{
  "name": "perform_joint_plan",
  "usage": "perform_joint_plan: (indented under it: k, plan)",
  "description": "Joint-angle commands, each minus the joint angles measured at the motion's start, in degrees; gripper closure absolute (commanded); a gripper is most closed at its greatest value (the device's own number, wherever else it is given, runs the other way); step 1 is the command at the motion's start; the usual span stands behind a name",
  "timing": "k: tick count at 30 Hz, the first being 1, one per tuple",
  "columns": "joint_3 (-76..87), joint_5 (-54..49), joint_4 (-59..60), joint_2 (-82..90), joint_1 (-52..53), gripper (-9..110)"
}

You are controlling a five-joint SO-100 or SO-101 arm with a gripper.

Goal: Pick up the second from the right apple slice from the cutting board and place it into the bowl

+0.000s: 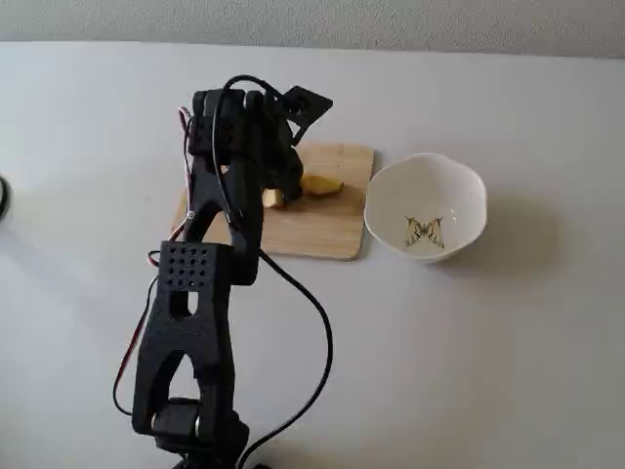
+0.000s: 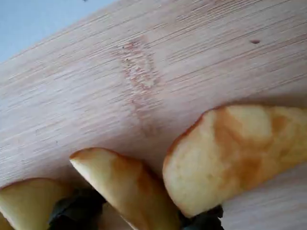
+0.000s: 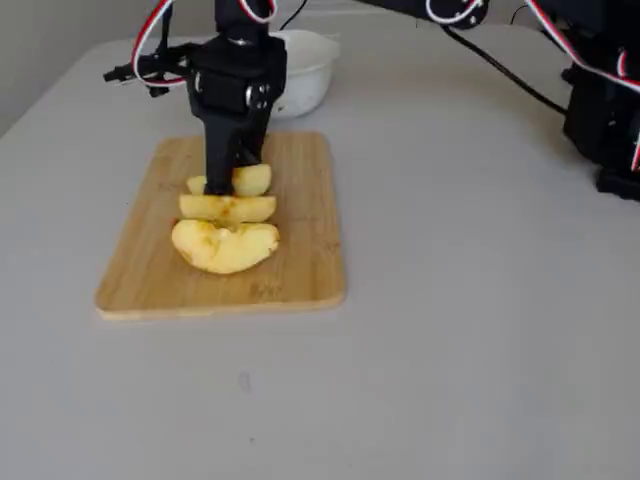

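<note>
Here the arm is down over the cutting board (image 1: 327, 227), in the reaching-and-grasping step: nothing is lifted yet, and the bowl (image 1: 469, 186) beside the board's end holds no slice. In the wrist view the jaws straddle the apple slice (image 2: 127, 187), one dark fingertip (image 2: 74, 211) on its left and the other low on its right, against the neighbouring big slice (image 2: 230, 153). They stand narrow, set around the slice; whether they already press it cannot be told. The target slice lies in the row of slices on the board, and in a fixed view (image 3: 228, 208) it sits between a slice nearer the bowl and the big slice nearer the camera, right under the gripper (image 3: 228, 185). Its long axis runs across the board's width in that view, crosswise to the row; in the wrist view it slants from upper left to lower right, thin tip up-left. The next move likely calls for a firm close without nudging the touching neighbours, then a straight lift and a carry over to the bowl on the desk (image 1: 508, 342)
</note>
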Motion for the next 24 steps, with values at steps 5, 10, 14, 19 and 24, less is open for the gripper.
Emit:
perform_joint_plan:
  k: [5,10,14,19,24]
  plan:
    - [-3.5,-0.4,-1.1,-1.4,-0.8,90]
    - [-3.5,-0.5,-0.5,-3.1,-0.5,101]
    - [-3.5,1.2,-0.4,-3.2,-0.2,101]
    - [-11.2,8.0,1.0,-1.4,0.0,101]
    - [-11.6,18.9,1.4,7.8,1.5,101]
